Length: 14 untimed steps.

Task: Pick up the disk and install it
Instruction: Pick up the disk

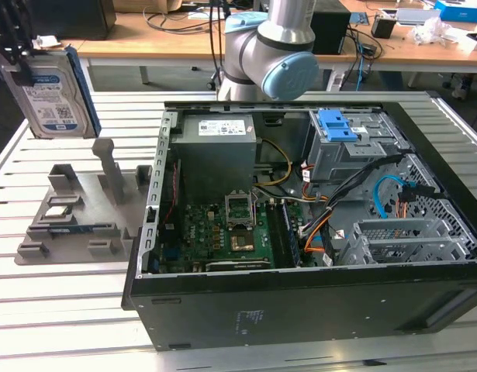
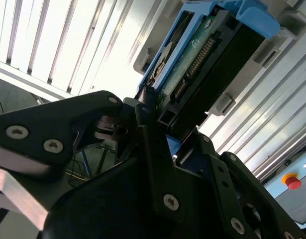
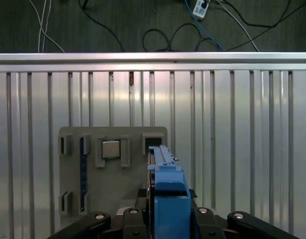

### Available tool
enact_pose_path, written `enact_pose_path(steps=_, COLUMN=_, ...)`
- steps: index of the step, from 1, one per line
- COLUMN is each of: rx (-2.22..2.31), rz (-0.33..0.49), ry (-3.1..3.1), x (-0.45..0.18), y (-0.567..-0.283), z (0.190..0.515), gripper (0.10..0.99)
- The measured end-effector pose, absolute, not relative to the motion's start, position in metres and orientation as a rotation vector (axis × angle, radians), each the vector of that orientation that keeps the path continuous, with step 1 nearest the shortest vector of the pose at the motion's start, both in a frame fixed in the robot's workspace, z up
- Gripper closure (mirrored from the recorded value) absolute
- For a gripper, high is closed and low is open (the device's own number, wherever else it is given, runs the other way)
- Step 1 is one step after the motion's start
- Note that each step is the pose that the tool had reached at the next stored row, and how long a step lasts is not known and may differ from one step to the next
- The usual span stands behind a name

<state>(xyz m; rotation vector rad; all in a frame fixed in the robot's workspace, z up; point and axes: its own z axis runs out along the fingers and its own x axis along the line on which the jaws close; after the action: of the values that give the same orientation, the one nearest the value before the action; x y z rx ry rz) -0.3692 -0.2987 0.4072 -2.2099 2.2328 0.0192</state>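
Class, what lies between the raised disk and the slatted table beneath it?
A grey holder tray with slots lies on the table, under the disk. The first wrist view shows this from above.

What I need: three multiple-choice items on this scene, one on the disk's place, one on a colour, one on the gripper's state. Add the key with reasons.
1. Where is the disk? A. in the drive bay B. on the motherboard C. in the air over the grey holder
2. Its side rails are: A. blue B. red C. yellow
3. The gripper is: A. open and empty B. shut on the disk C. shut on a cable
Key: 1 C, it hangs outside the computer case; 2 A, blue in both wrist views; 3 B, it clamps the disk's end.
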Motion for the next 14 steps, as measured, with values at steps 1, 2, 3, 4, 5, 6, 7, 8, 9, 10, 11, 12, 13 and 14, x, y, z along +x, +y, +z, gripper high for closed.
enact_pose_path(steps=1, rx=-2.210, rz=0.019, ry=2.233, x=-0.369, y=-0.299, z=0.409, gripper=0.722)
enact_pose_path(steps=2, rx=-2.210, rz=0.019, ry=2.233, x=-0.369, y=-0.299, z=0.412, gripper=0.722)
enact_pose_path(steps=3, rx=-2.210, rz=0.019, ry=2.233, x=-0.369, y=-0.299, z=0.413, gripper=0.722)
enact_pose_path(steps=4, rx=-2.210, rz=0.019, ry=2.233, x=-0.369, y=-0.299, z=0.415, gripper=0.722)
enact_pose_path(steps=5, rx=-2.210, rz=0.019, ry=2.233, x=-0.369, y=-0.299, z=0.417, gripper=0.722)
enact_pose_path(steps=6, rx=-2.210, rz=0.019, ry=2.233, x=-0.369, y=-0.299, z=0.418, gripper=0.722)
enact_pose_path(steps=7, rx=-2.210, rz=0.019, ry=2.233, x=-0.369, y=-0.298, z=0.421, gripper=0.722)
enact_pose_path(steps=8, rx=-2.210, rz=0.019, ry=2.233, x=-0.369, y=-0.298, z=0.423, gripper=0.722)
enact_pose_path(steps=9, rx=-2.210, rz=0.019, ry=2.233, x=-0.369, y=-0.298, z=0.425, gripper=0.722)
enact_pose_path(steps=10, rx=-2.210, rz=0.019, ry=2.233, x=-0.369, y=-0.298, z=0.427, gripper=0.722)
enact_pose_path(steps=11, rx=-2.210, rz=0.019, ry=2.233, x=-0.369, y=-0.298, z=0.429, gripper=0.722)
enact_pose_path(steps=12, rx=-2.210, rz=0.019, ry=2.233, x=-0.369, y=-0.298, z=0.431, gripper=0.722)
enact_pose_path(steps=13, rx=-2.210, rz=0.019, ry=2.233, x=-0.369, y=-0.298, z=0.433, gripper=0.722)
enact_pose_path(steps=14, rx=-2.210, rz=0.019, ry=2.233, x=-0.369, y=-0.298, z=0.438, gripper=0.722)
